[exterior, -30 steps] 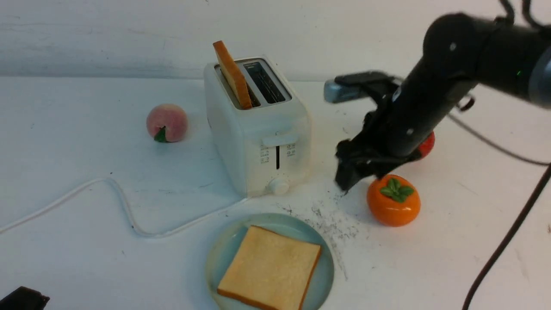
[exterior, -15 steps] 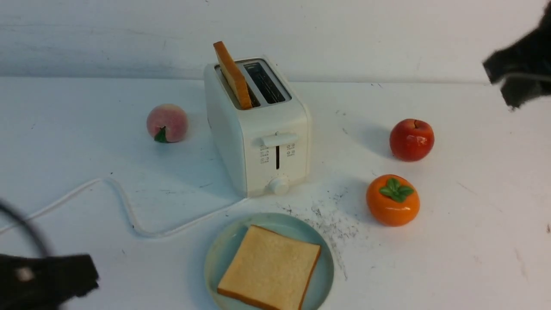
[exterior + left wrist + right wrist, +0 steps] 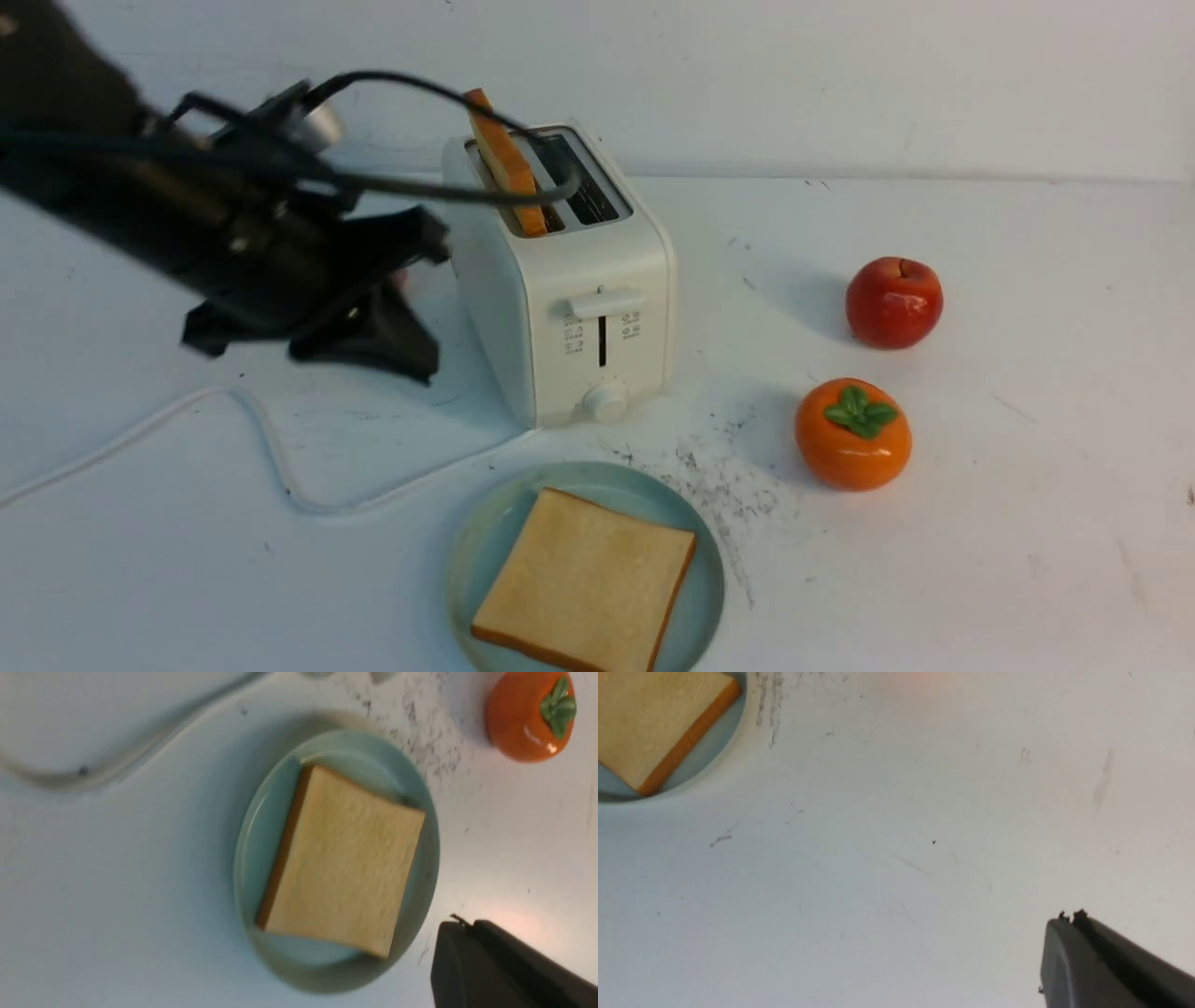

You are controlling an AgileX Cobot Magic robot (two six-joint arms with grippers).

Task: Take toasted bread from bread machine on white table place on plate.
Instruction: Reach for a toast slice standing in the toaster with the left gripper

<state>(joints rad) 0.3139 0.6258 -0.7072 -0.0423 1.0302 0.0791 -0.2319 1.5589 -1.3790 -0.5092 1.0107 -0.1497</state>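
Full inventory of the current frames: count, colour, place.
table: 1, white, under everything
toaster: 1, white, table centre
plate: 1, pale blue-green, in front of toaster
toast: 2, golden-tan, one standing in toaster's left slot, one flat on plate
apple: 1, red, right of toaster
persimmon: 1, orange, in front of apple
cord: 1, white, trailing left from toaster
left hand: 1, black, shut, empty
right hand: 1, black, shut, above table near plate

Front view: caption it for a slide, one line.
One toast slice on the plate; second slice sticks out of the toaster, left arm alongside.
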